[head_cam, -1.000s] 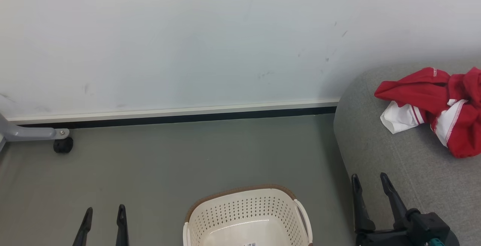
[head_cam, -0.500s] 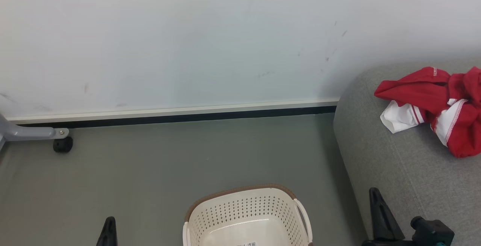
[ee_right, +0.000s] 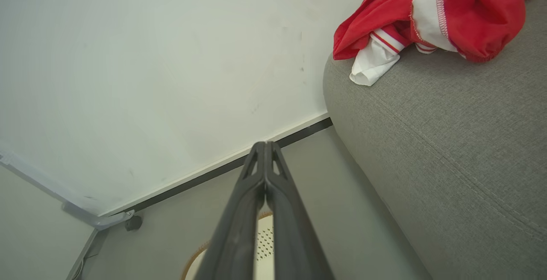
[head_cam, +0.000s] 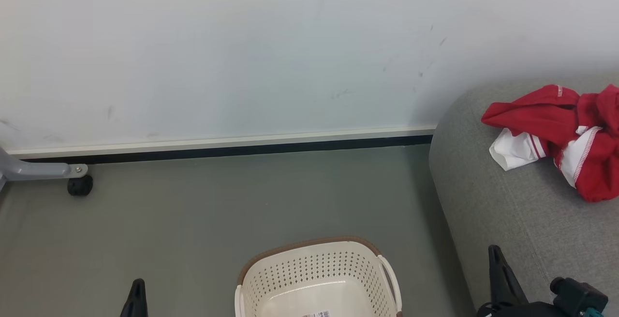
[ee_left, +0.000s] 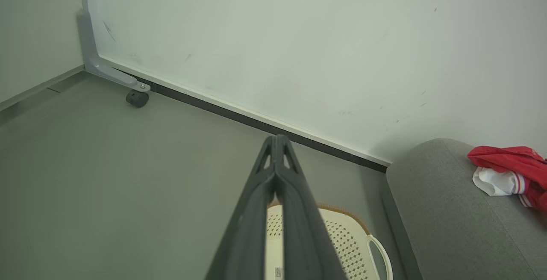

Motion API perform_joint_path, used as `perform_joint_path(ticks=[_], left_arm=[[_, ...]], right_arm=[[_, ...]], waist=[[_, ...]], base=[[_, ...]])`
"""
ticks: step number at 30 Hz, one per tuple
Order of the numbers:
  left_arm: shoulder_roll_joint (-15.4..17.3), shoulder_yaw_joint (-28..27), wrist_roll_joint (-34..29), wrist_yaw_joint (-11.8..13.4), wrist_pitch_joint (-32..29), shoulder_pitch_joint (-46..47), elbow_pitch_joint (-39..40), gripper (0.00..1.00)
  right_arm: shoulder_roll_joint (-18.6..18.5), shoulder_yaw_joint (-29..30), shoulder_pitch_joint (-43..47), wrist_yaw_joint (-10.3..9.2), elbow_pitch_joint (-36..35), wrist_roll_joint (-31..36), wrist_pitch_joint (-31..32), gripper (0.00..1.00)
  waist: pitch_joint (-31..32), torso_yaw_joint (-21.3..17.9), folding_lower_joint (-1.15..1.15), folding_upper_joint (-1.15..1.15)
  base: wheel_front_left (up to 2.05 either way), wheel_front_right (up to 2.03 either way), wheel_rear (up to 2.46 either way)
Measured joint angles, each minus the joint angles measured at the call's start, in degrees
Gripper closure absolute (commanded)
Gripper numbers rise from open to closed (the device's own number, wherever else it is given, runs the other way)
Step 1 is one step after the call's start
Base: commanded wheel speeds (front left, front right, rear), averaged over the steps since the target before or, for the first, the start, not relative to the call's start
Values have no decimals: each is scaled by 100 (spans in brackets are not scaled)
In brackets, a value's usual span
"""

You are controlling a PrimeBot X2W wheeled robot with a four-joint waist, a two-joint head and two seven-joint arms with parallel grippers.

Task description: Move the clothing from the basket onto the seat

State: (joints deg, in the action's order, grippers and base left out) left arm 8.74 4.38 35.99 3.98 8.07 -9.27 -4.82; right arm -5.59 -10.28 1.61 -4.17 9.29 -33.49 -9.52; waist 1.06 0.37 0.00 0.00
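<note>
Clothing of bright red-and-white fabric point(head_cam: 556, 128) lies on the light grey upholstered seat point(head_cam: 503, 220); the cream perforated plastic basket point(head_cam: 314, 266) looks empty. Both jaws are together, empty; best backed away without snagging the heap.

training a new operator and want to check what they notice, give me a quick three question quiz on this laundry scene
1. True or false: the red clothing lies inside the basket.
2. The left gripper and right gripper are: A wide open; B shut and empty; C clamped on cloth.
3. What does the clothing rest on?

Key: 1 false; 2 B; 3 the grey sofa seat.
</note>
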Motion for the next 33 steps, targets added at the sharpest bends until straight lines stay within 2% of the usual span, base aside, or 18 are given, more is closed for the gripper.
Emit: perform_joint_path(ticks=[33], left_arm=[[-287, -425, 2497, -457, -661, 595, -534, 100]], right_arm=[[133, 811, -269, 488, 348, -2599, 751, 100]], waist=[[-52, -17, 0, 0]], base=[[0, 0, 0]])
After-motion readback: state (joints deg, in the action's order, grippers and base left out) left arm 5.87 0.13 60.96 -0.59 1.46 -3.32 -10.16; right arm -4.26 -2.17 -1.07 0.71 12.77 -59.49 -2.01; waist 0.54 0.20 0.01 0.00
